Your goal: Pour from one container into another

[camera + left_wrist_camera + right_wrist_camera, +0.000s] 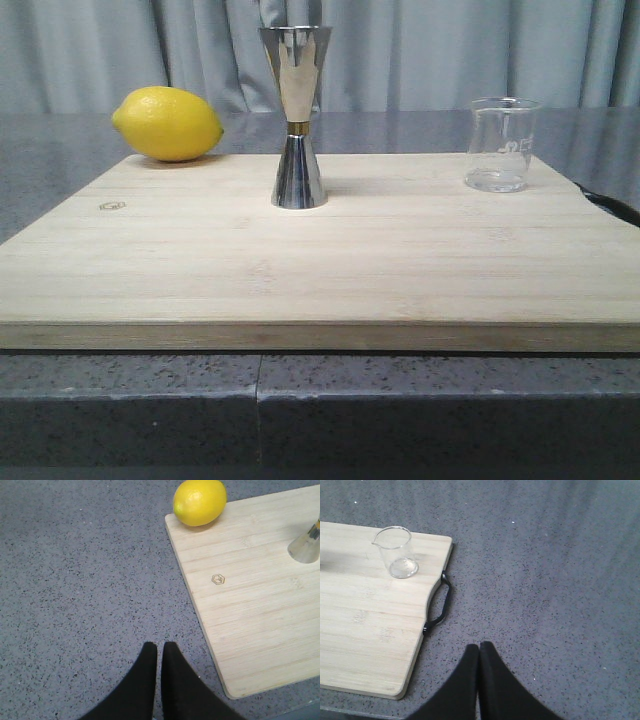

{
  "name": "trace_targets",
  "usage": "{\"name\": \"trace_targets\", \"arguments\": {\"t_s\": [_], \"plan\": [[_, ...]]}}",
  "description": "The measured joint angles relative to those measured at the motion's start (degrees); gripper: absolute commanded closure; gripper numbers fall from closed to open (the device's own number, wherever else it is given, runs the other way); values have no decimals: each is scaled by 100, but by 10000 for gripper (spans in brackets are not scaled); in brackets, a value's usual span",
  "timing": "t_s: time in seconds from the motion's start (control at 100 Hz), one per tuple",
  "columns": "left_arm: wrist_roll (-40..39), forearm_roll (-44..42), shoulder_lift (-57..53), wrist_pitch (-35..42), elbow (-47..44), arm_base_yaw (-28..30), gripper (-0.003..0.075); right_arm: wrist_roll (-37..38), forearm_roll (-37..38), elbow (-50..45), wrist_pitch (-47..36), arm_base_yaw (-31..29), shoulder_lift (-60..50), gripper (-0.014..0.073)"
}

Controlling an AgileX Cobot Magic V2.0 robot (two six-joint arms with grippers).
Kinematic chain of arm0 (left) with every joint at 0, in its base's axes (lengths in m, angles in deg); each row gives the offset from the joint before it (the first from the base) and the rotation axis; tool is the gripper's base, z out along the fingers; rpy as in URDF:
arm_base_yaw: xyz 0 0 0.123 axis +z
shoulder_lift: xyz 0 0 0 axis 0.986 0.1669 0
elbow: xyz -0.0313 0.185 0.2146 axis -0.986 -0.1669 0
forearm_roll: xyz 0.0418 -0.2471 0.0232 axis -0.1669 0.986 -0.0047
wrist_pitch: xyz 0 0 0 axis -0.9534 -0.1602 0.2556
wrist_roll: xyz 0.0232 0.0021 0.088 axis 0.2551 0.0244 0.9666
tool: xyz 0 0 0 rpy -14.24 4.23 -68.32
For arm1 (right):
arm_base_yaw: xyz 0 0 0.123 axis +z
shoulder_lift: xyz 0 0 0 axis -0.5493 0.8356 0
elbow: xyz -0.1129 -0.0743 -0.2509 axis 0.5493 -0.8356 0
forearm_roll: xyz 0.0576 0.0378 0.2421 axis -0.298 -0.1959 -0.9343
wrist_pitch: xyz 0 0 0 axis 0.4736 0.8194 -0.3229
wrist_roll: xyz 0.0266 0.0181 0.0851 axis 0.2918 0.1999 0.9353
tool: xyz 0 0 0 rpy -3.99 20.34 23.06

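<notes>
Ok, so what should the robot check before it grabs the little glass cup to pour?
1. Glass beaker upright on the cutting board: ok.
2. Steel jigger upright, open end up: ok.
3. Space between beaker and jigger free: ok.
4. Right gripper open for grasping: not ok, fingers shut, off the board over the counter.
5. Left gripper out of the way: ok, shut, off the board.
6. Liquid in the beaker: cannot tell.
7. Lemon clear of the pouring path: ok, far corner.
</notes>
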Motion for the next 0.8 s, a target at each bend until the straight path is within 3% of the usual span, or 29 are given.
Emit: {"name": "trace_targets", "arguments": {"t_s": [0.59, 0.71, 0.8], "plan": [[0, 248, -80, 109, -68, 46, 739, 3, 0, 0, -79, 0, 0, 658], [105, 933, -563, 518, -522, 365, 739, 3, 0, 0, -88, 0, 0, 658], [196, 1044, -1183, 1300, -1245, 772, 739, 3, 0, 0, -88, 0, 0, 658]]}}
